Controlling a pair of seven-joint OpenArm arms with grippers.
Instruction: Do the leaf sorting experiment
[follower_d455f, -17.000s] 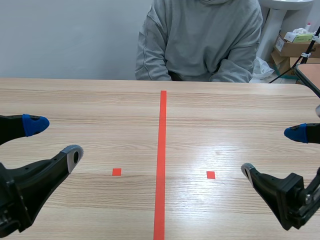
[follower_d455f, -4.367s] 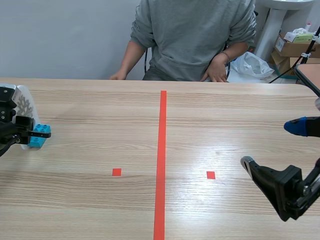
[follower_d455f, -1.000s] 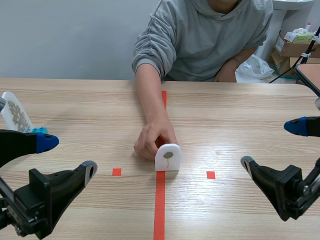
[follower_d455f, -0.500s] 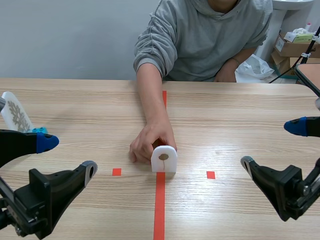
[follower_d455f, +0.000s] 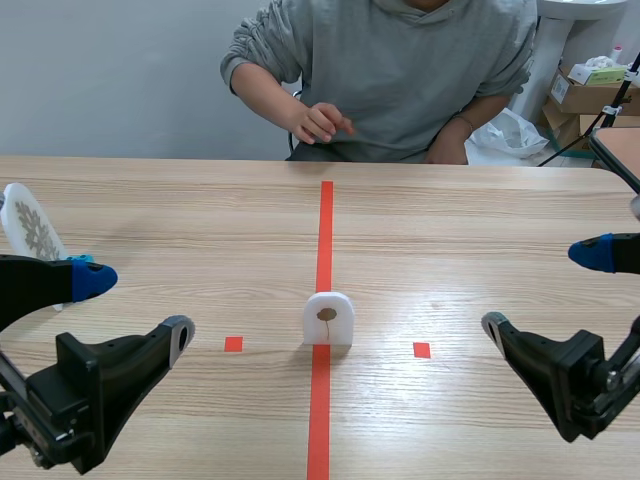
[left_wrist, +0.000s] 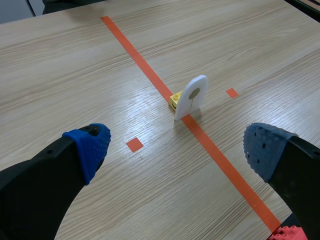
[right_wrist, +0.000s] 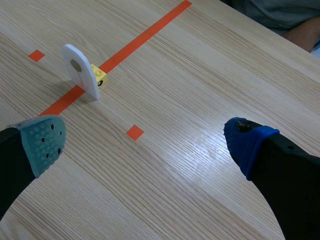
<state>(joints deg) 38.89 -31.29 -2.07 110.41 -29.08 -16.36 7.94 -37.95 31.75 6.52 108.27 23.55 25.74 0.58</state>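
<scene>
While white card (follower_d455f: 328, 318) stood upright on centre tape line (follower_d455f: 325, 230), yellow block (right_wrist: 100, 76) touching behind: left gripper (follower_d455f: 137, 306) fingers apart; right gripper (follower_d455f: 541, 291) fingers apart; both well apart from card.

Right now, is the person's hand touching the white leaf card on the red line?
No, the white leaf card stands on the red tape line, while the person's hand is raised by the chest.

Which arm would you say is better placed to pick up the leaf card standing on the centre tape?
Probably left: the leaf card stands ahead between the fingers of the open left gripper, but off to one side of the right gripper.
</scene>
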